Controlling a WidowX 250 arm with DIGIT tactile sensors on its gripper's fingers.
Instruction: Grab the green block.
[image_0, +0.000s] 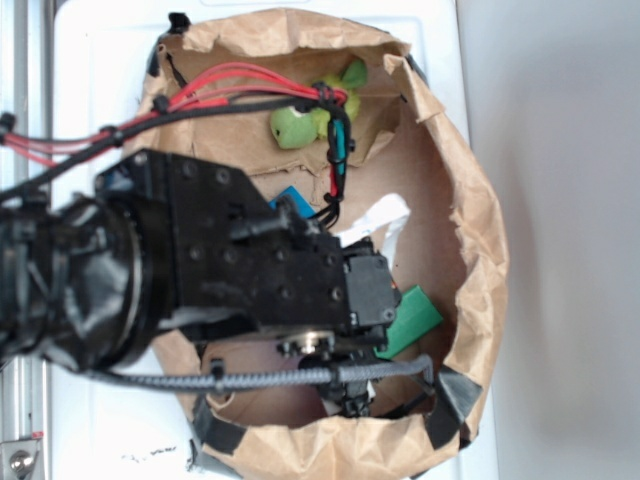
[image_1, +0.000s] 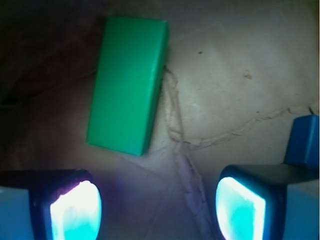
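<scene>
My gripper (image_1: 157, 205): jaws spread wide, empty; green block (image_1: 129, 84) lies flat on brown paper (image_1: 240, 90) ahead of my fingertips and left of centre, so I should shift left, advance, straddle its narrow width, then close.

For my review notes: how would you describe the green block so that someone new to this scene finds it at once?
Look inside the crumpled brown paper bag that the black arm reaches into. The green block lies flat on the bag's floor near the right wall, partly hidden by the arm; in the wrist view it sits ahead of the open gripper. It is smooth, solid green and rectangular, unlike the fuzzy yellow-green plush toy or the blue block.
</scene>
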